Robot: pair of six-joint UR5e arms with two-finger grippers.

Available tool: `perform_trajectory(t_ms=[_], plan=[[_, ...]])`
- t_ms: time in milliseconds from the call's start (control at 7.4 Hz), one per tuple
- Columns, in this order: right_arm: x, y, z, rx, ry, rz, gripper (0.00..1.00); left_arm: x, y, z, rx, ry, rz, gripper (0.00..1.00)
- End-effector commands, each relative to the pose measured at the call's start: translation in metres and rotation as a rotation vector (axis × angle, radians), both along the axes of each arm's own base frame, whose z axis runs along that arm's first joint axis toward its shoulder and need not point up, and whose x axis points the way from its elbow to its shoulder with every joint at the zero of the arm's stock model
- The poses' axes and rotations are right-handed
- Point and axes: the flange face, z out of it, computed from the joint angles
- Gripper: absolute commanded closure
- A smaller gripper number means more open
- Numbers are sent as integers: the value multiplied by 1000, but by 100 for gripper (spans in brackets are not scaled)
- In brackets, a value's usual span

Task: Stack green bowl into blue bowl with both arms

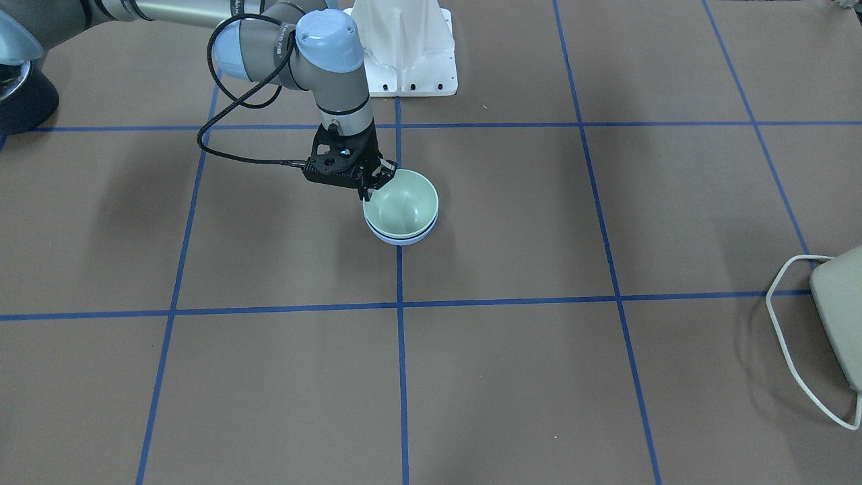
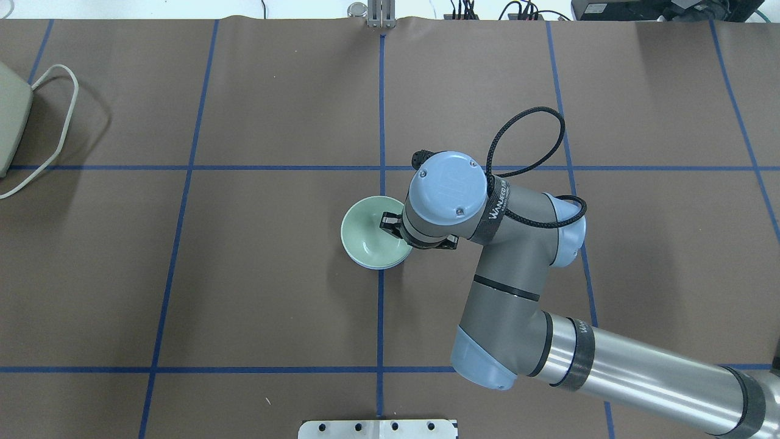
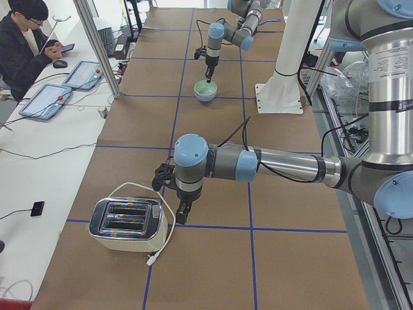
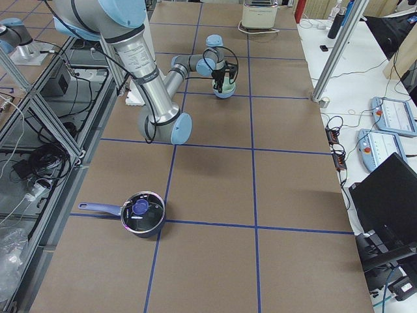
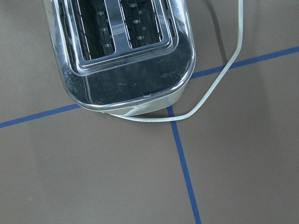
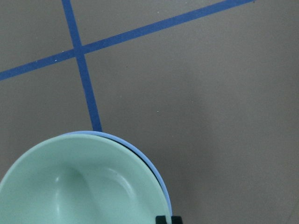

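Note:
The pale green bowl (image 1: 404, 202) sits nested in the blue bowl (image 1: 402, 240) near the table's middle, on a blue tape line. Only the blue bowl's rim shows under it. My right gripper (image 1: 372, 188) comes down on the right rim of the green bowl (image 2: 368, 241), jaws closed across that rim. In the right wrist view the green bowl (image 6: 84, 182) fills the lower left, with the blue rim (image 6: 156, 170) around it and my fingertips (image 6: 161, 219) at the bottom edge. My left gripper (image 3: 184, 210) hangs beside the toaster; I cannot tell whether it is open or shut.
A toaster (image 3: 126, 223) with a white cord stands at the table's left end, right under the left wrist camera (image 5: 126, 51). A blue saucepan (image 4: 142, 214) stands at the right end. The white pedestal (image 1: 404, 47) is behind the bowls. A person sits at a side desk.

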Motion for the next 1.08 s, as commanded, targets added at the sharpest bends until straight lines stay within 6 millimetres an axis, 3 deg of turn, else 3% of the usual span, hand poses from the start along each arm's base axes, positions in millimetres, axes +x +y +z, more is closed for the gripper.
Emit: perform_trajectory(t_ms=[0,811,946], plan=[[0,0,0,0,0,0,100,0,0,0,0,0,-1,1],[-4,-2,3,5,-5,-2,100,0,-1,0,-2,0,0,1],[-4,-2,3,8,-4,-3,66,0,-1,0,-2,0,0,1]])
